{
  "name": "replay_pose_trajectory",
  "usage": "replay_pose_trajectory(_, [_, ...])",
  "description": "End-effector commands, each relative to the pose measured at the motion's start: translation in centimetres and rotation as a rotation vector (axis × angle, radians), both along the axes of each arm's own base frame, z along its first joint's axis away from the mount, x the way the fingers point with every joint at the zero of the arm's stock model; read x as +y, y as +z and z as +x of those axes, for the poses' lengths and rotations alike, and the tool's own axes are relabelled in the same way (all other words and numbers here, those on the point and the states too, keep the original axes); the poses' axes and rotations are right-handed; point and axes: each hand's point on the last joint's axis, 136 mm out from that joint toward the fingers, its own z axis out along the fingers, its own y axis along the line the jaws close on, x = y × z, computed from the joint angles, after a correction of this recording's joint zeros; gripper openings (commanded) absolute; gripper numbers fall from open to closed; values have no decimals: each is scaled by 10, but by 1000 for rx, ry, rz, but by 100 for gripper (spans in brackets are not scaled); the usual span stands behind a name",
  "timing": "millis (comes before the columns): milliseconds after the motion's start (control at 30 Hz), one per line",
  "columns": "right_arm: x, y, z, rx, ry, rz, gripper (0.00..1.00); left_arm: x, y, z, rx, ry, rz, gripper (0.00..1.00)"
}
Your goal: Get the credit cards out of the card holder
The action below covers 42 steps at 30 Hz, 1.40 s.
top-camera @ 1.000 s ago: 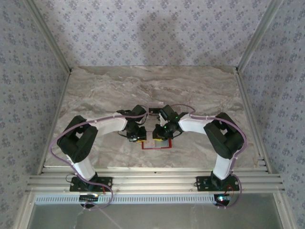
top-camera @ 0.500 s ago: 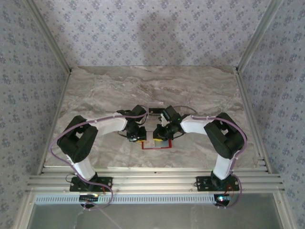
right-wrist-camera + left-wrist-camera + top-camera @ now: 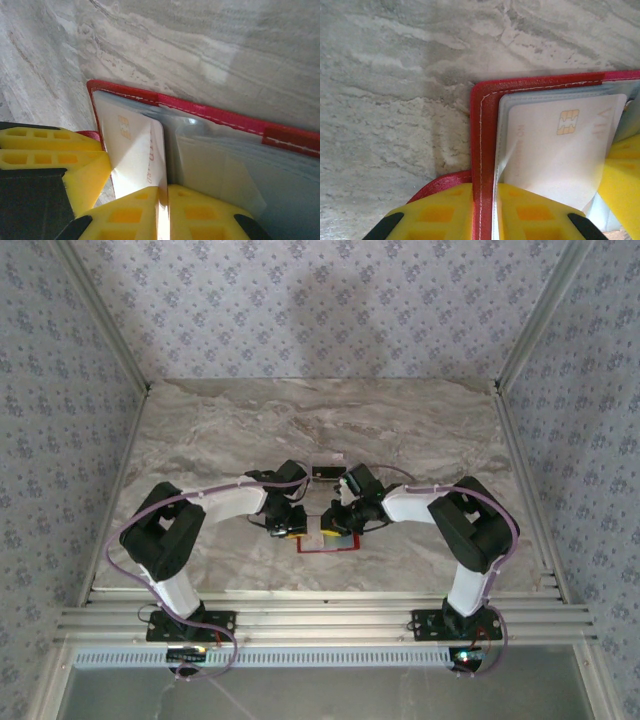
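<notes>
Now left claw (image 3: pixel 485 205) pinches card holder (image 3: pixel 482 125), right claw (image 3: pixel 162 210) a credit card (image 3: pixel 132 150); object (image 3: pixel 324 472) beyond.

the card holder (image 3: pixel 482 150) looks like matt red stitched leatherette with glossy clear plastic pockets (image 3: pixel 225 170), the credit card (image 3: pixel 555 160) smooth pale plastic with a metallic chip (image 3: pixel 567 122), the table (image 3: pixel 395 75) smooth marble-patterned stone.

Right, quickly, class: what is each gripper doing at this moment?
The left gripper is closed on the red edge of the card holder.
The right gripper is closed on a credit card.
</notes>
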Motion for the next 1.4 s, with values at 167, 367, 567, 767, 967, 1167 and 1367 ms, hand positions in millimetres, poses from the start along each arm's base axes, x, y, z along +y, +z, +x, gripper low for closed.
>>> replay_pose_trajectory(167, [0, 12, -2, -29, 9, 17, 8, 14, -15, -11, 50, -7, 69, 19])
replay_pose_trajectory(367, [-18, 11, -3, -35, -3, -50, 5, 16, -15, -11, 50, -7, 83, 19])
replay_pose_trajectory(567, [-30, 10, -2, -46, -6, -114, 4, 16, -15, -11, 52, -8, 84, 19])
replay_pose_trajectory(767, [-19, 22, 3, -75, -5, -54, 8, 16, -13, -10, 50, -13, 84, 19])
replay_pose_trajectory(967, [1, 26, 4, -53, 4, 56, 16, 15, -11, -10, 48, -14, 82, 19])
replay_pose_trajectory(1167, [5, 27, 5, -52, 2, 75, 16, 14, -11, -9, 49, -17, 82, 19])
replay_pose_trajectory(1367, [3, 21, 3, -44, 11, 56, 11, 15, -10, -9, 48, -19, 84, 20])
